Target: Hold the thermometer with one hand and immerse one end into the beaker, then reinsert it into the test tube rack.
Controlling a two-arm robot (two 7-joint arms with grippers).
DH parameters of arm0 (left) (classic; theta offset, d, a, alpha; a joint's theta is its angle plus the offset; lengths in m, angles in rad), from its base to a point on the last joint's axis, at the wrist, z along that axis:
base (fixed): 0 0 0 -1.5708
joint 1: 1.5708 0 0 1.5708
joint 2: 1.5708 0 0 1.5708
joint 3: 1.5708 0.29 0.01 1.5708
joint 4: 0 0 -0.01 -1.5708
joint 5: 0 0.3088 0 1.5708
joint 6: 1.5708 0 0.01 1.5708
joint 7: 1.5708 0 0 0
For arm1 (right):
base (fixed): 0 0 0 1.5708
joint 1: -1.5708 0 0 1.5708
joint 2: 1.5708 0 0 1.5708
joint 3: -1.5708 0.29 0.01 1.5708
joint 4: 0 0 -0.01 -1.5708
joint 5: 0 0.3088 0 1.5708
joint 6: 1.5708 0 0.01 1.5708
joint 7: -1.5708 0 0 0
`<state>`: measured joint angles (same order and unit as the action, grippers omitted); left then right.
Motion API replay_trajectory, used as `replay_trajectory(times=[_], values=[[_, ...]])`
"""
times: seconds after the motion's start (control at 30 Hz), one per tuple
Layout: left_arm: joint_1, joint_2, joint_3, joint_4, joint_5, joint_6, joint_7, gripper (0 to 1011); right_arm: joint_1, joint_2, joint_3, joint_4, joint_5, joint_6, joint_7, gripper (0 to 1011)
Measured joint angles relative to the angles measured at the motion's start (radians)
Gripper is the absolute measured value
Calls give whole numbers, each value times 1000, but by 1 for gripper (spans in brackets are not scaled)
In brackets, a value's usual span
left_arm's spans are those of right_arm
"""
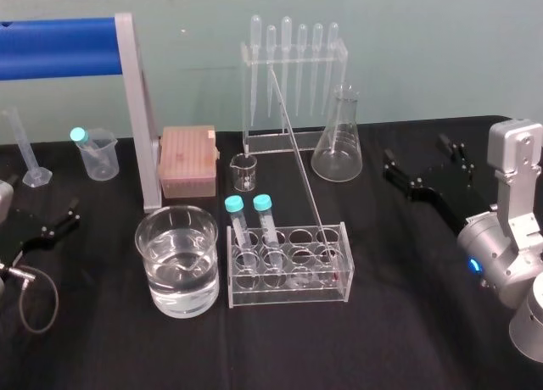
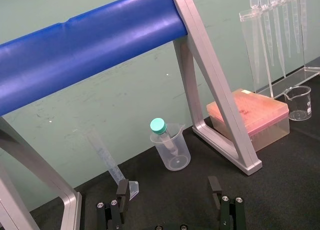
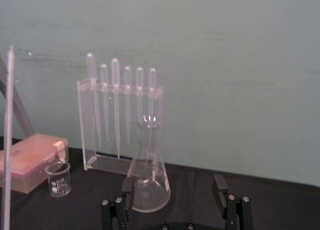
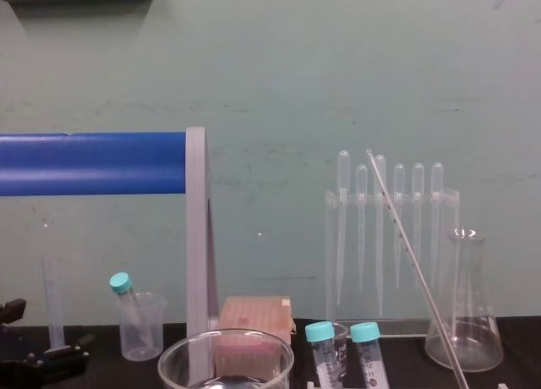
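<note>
The thermometer (image 1: 299, 153) is a long thin glass rod leaning in the back right hole of the clear test tube rack (image 1: 288, 290), its top tilted to the left. It also shows as a slanted rod, the thermometer (image 4: 414, 262), and at the edge, the thermometer (image 3: 7, 140). Left of the rack stands the wide beaker (image 1: 178, 259), partly filled with water. My right gripper (image 1: 418, 157) is moving, open, just over the cloth to the right, apart from the rack, with nothing between its fingers (image 3: 219, 185). My left gripper (image 1: 58, 223) lies open at the far left; its fingers (image 2: 121, 190) hold nothing.
Two teal-capped tubes (image 1: 250, 225) stand in the rack's left holes. Behind are a conical flask (image 1: 338, 144), a pipette stand (image 1: 293, 76), a tiny beaker (image 1: 243, 171), a pink tip box (image 1: 187, 159), a blue-barred metal frame (image 1: 140, 110) and a small beaker with a capped tube (image 1: 95, 153).
</note>
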<state>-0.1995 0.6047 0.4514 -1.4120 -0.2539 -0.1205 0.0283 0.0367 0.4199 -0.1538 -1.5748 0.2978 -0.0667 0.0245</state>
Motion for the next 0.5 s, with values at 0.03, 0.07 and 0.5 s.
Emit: replay_trajectory(times=[0.03,0.07,0.5], values=[[0,0,0,0,0,0,0,1008,-3,-2,2,2,0,1,0,1003],[0,0,0,0,0,0,0,1008,-5,-7,6,7,0,3,1,1003],[0,0,0,0,0,0,0,1008,-6,-9,8,10,2,4,6,1003]])
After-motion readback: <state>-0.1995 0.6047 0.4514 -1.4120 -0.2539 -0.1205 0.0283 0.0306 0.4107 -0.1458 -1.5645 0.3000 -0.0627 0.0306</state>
